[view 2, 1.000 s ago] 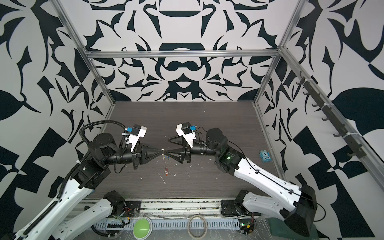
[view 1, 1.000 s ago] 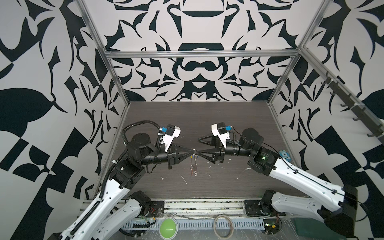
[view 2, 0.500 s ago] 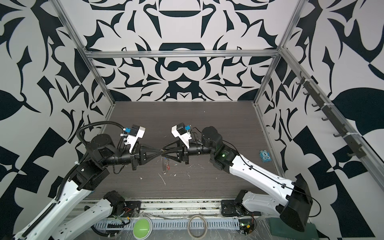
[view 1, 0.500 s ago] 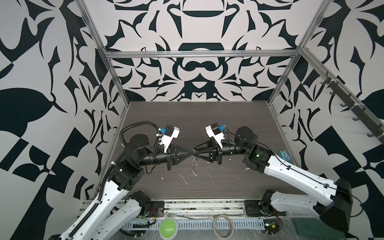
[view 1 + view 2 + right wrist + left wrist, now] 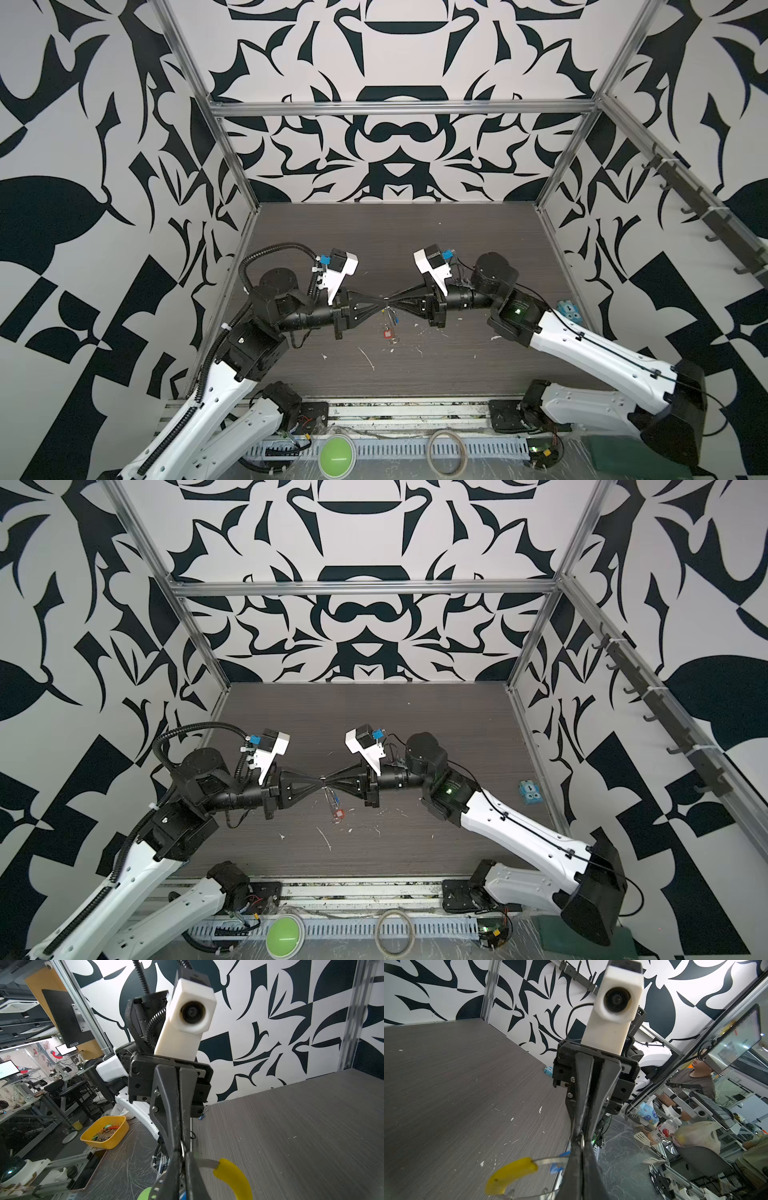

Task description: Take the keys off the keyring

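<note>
Beige plain hoop (image 5: 447, 451) lies nearest me, beside a round green button (image 5: 337, 455). Farther in, over the dark table (image 5: 457, 365), my left gripper (image 5: 379, 302) is pressed together, pinching the thin grey wire keyring (image 5: 548, 1160) with its yellow sleeve (image 5: 510, 1174). My right gripper (image 5: 395, 301) meets it tip to tip, squeezed closed on the same keyring. The small silver keys (image 5: 390, 322) hang under them, red tag (image 5: 388, 333) lowest.
</note>
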Action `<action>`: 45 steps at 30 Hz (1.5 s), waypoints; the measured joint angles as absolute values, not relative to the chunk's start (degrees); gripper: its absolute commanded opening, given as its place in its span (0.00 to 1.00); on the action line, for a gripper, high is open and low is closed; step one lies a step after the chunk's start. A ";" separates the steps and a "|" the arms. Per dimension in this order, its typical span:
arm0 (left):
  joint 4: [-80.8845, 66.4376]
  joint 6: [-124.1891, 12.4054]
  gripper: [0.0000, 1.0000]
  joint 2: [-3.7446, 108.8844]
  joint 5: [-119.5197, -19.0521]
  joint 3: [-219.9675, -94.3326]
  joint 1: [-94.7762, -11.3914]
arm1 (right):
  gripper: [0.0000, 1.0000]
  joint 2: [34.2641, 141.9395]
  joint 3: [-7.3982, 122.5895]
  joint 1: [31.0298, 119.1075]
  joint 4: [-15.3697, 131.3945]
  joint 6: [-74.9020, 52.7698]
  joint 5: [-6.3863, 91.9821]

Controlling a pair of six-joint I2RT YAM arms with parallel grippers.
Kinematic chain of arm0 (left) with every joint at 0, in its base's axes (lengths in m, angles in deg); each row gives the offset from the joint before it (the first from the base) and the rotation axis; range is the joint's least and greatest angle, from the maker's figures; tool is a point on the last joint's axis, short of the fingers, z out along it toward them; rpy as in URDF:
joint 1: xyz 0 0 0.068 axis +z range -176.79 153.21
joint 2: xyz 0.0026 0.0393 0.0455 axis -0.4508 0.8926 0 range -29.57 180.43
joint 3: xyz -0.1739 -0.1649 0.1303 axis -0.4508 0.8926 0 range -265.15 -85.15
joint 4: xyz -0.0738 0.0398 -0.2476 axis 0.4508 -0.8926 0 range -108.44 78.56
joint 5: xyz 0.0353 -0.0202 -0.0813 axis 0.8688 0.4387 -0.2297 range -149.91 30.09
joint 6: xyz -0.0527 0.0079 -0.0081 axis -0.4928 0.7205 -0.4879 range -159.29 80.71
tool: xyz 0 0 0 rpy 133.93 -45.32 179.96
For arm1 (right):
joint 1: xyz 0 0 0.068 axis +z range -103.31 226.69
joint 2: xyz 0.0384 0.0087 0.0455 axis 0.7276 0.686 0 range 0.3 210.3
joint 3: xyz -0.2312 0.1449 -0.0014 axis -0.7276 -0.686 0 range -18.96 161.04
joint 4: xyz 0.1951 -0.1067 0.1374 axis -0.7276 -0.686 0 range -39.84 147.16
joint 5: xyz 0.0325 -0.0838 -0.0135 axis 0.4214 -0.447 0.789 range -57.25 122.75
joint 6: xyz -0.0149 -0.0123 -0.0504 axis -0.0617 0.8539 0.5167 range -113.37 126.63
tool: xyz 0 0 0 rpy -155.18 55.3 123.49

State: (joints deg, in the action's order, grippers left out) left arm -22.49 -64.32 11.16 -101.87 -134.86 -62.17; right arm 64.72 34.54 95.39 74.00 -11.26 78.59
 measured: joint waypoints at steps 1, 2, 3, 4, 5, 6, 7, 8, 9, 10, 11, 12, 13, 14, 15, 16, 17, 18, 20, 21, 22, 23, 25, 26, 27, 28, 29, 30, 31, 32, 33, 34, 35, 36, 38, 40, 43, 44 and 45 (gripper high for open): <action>-22.51 -64.28 0.00 11.16 -101.85 -134.86 -62.17 | 0.03 64.72 34.54 95.39 73.96 -11.39 78.59; -22.51 -64.30 0.00 11.16 -101.74 -134.86 -62.17 | 0.00 64.72 34.54 95.39 73.89 -11.56 78.63; -22.56 -64.32 0.00 11.16 -101.72 -134.86 -62.17 | 0.00 64.72 34.54 95.39 73.81 -11.52 78.59; -22.67 -64.32 0.00 11.16 -101.67 -134.86 -62.17 | 0.00 64.72 34.54 95.39 73.72 -11.47 78.57; -22.82 -64.32 0.00 11.16 -101.67 -134.86 -62.17 | 0.00 64.72 34.54 95.39 73.61 -11.45 78.57; -22.89 -64.34 0.00 11.16 -101.67 -134.86 -62.17 | 0.00 64.72 34.54 95.39 73.48 -11.45 78.55; -22.99 -64.37 0.06 11.16 -101.67 -134.86 -62.17 | 0.00 64.72 34.54 95.37 73.33 -11.45 78.57; -23.10 -64.45 0.10 11.16 -101.67 -134.86 -62.17 | 0.00 64.72 34.54 95.24 73.19 -11.43 78.57; -23.26 -64.61 0.13 11.16 -101.61 -134.86 -62.17 | 0.00 64.72 34.54 95.11 73.04 -11.41 78.57; -23.39 -64.74 0.16 11.16 -101.48 -134.86 -62.17 | 0.00 64.72 34.56 95.07 72.69 -11.23 78.63; -23.52 -65.04 0.20 11.16 -101.37 -134.86 -62.17 | 0.00 64.72 34.58 95.00 72.12 -11.08 78.77; -23.74 -65.02 0.23 11.09 -101.26 -134.91 -62.17 | 0.00 64.72 34.58 94.87 71.38 -10.95 78.92; -24.18 -65.13 0.25 11.03 -101.10 -135.10 -62.17 | 0.00 64.72 34.63 94.61 70.37 -10.69 79.14; -24.72 -64.93 0.27 10.98 -100.89 -135.34 -62.17 | 0.00 64.72 34.78 94.28 69.22 -10.21 79.49; -25.49 -64.76 0.27 10.98 -100.71 -135.65 -62.17 | 0.00 64.72 35.08 93.99 67.97 -9.77 79.77; -26.30 -64.58 0.27 10.96 -100.62 -136.00 -62.17 | 0.00 64.72 35.54 93.78 66.64 -9.29 80.16; -27.15 -64.30 0.27 10.94 -100.62 -136.44 -62.17 | 0.00 64.72 36.13 93.49 65.17 -8.70 80.43; -27.76 -63.99 0.26 10.90 -100.62 -136.79 -62.17 | 0.00 64.72 36.66 93.21 63.82 -8.13 80.69; -29.97 -63.12 0.25 10.98 -100.69 -138.05 -62.17 | 0.00 64.75 37.93 92.73 60.95 -6.75 81.37; -30.86 -62.75 0.25 11.18 -100.84 -138.62 -62.17 | 0.00 64.75 38.45 92.53 59.88 -6.25 81.72; -32.09 -62.27 0.25 11.55 -101.06 -139.48 -62.17 | 0.00 64.75 39.02 92.33 58.68 -5.60 82.11; -33.20 -61.85 0.25 12.01 -101.30 -140.33 -62.17 | 0.00 64.75 39.52 92.09 57.57 -5.03 82.57; -35.23 -61.15 0.25 13.23 -101.78 -141.92 -62.17 | 0.00 64.88 40.40 91.81 55.91 -4.11 83.53; -36.33 -60.69 0.25 14.02 -102.00 -142.69 -62.17 | 0.00 64.99 40.72 91.70 55.16 -3.65 84.01; -37.14 -60.34 0.25 14.65 -102.20 -143.17 -62.17 | 0.00 65.07 40.99 91.63 54.57 -3.41 84.45; -38.14 -59.99 0.24 15.40 -102.37 -143.78 -62.17 | 0.00 65.29 41.29 91.59 53.87 -3.08 85.02; -39.13 -59.65 0.24 16.18 -102.55 -144.35 -62.17 | 0.00 65.53 41.53 91.55 53.44 -2.71 85.54; -40.04 -59.21 0.24 16.93 -102.68 -144.83 -62.17 | 0.00 65.82 41.79 91.50 52.87 -2.34 85.96; -41.07 -58.73 0.24 17.80 -102.85 -145.35 -62.17 | 0.00 66.10 42.03 91.50 52.34 -2.05 86.44; -42.01 -58.33 0.23 18.55 -103.07 -145.88 -62.17 | 0.00 66.41 42.17 91.50 51.88 -1.81 86.87; -43.10 -57.87 0.23 19.27 -103.33 -146.45 -62.17 | 0.00 66.63 42.25 91.50 51.47 -1.64 87.18; -43.98 -57.48 0.22 19.92 -103.60 -147.02 -62.17 | 0.00 66.89 42.38 91.50 50.90 -1.38 87.53; -44.87 -57.07 0.21 20.60 -103.92 -147.65 -62.17 | 0.00 67.15 42.54 91.50 50.51 -1.09 87.84; -45.55 -56.74 0.20 21.12 -104.19 -148.11 -62.17 | 0.00 67.37 42.62 91.50 50.31 -0.94 87.99; -46.88 -56.02 0.17 22.09 -104.91 -149.03 -62.17 | 0.00 67.78 42.93 91.50 49.81 -0.70 88.32; -47.82 -55.58 0.17 22.68 -105.37 -149.46 -62.17 | 0.00 67.96 43.02 91.50 49.35 -0.63 88.58; -49.59 -54.79 0.17 23.62 -105.89 -150.47 -62.17 | 0.00 68.07 43.21 91.50 48.80 -0.59 88.75; -50.23 -54.49 0.17 23.92 -106.04 -150.84 -62.17 | 0.00 68.13 43.35 91.50 48.58 -0.57 88.86; -50.49 -54.29 0.16 24.16 -106.17 -150.99 -62.17 | 0.00 68.20 43.52 91.50 48.39 -0.52 88.93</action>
